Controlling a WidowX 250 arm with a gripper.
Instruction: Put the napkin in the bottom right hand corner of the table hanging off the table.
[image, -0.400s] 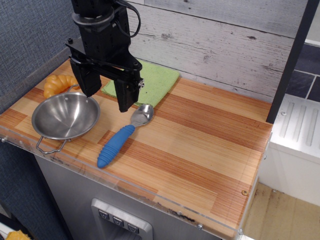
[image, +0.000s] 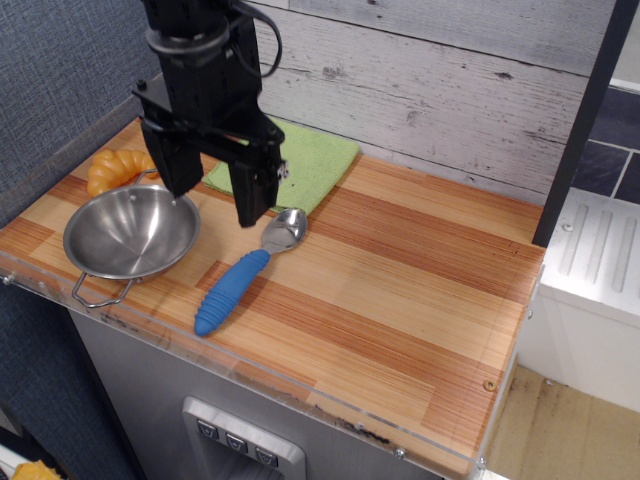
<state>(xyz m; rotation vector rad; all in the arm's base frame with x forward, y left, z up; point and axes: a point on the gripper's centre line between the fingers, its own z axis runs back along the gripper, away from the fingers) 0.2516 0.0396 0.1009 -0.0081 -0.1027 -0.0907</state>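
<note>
The lime-green napkin (image: 305, 162) lies flat at the back left of the wooden table (image: 400, 290), against the wall. My black gripper (image: 215, 205) hangs open above the table just in front of the napkin's near edge, one finger (image: 253, 205) by the spoon's head and the other (image: 178, 178) over the bowl's far rim. It holds nothing. The gripper body hides the napkin's left part.
A steel bowl (image: 130, 235) stands at the front left. A croissant (image: 115, 168) lies behind it. A spoon (image: 245, 270) with a blue handle lies beside the bowl. A clear plastic rim (image: 300, 385) runs along the front edge.
The gripper has barely moved; nothing else has moved.
</note>
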